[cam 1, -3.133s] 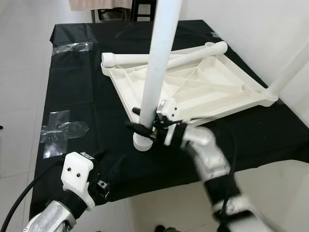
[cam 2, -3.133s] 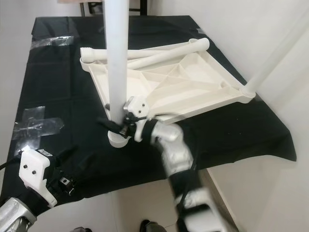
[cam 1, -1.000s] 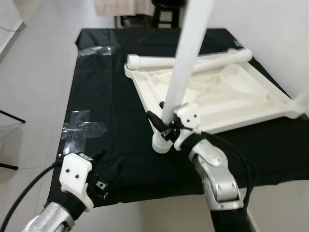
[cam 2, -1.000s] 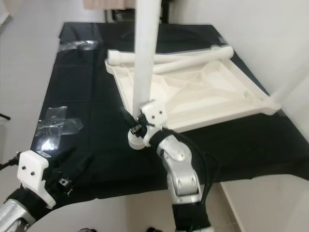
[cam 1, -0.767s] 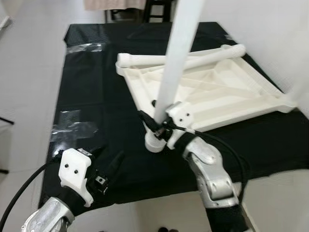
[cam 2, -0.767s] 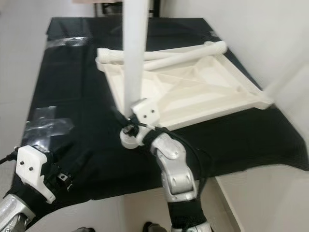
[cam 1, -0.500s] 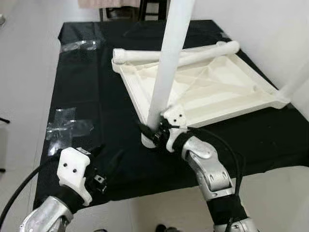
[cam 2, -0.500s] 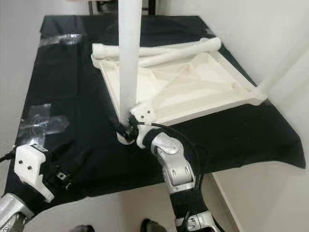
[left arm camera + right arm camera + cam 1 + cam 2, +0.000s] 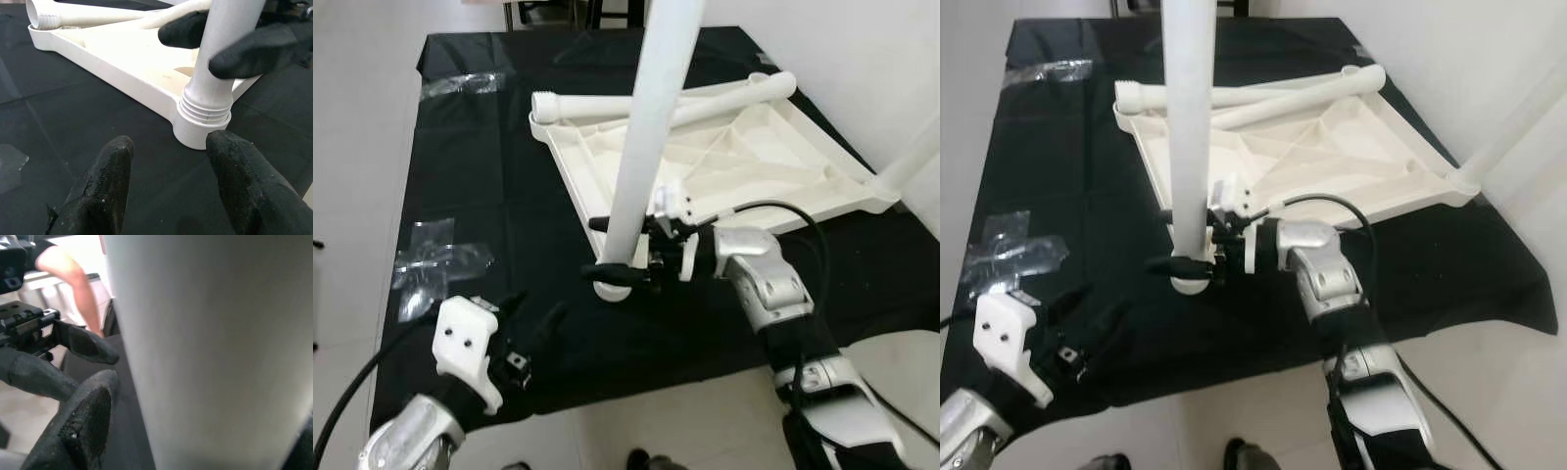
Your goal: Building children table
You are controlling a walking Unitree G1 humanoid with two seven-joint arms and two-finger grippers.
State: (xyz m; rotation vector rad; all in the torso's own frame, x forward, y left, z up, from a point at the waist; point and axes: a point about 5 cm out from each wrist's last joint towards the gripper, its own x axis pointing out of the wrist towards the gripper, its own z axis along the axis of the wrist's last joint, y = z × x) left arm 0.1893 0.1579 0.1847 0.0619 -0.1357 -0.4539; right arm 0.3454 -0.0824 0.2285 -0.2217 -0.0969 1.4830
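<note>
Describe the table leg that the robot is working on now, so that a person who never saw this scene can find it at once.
On the black cloth lies an upside-down white tabletop. At its corner nearest the robot, one white leg stands upright in a threaded socket, with the right claw around its base. Unlike it, two other legs lie flat across the tabletop's far edge, and a further leg rises from the right corner.

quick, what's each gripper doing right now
Left gripper: open, holding nothing, low over the black cloth near the corner socket.
Right gripper: fingers either side of the upright white table leg, just above that socket.
</note>
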